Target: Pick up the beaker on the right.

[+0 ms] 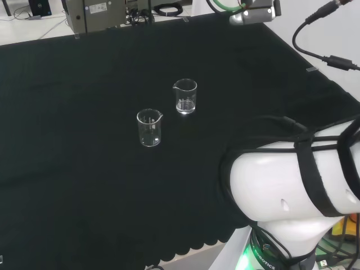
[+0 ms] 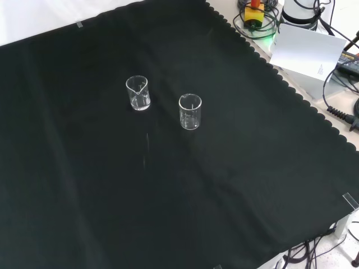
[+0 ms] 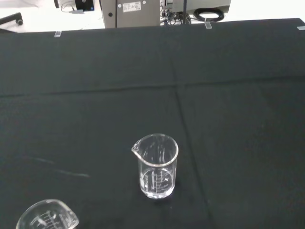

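1. While both vessels stand upright on the black cloth (image 1: 67, 169), each clear of the other, the head view shows the right beaker (image 1: 185, 96) a little farther back than the left beaker (image 1: 149, 127).
2. From the front camera, the same two glasses sit side by side near the cloth's upper middle, apart.
3. Wrist camera: one beaker is central, its spout visible; a second rim sits at the frame's edge.
4. White arm link (image 1: 287, 191) fills the head view's lower right.
5. Hand state: empty; open or closed, cannot tell.

Even bright light, sharp, faint glass glints
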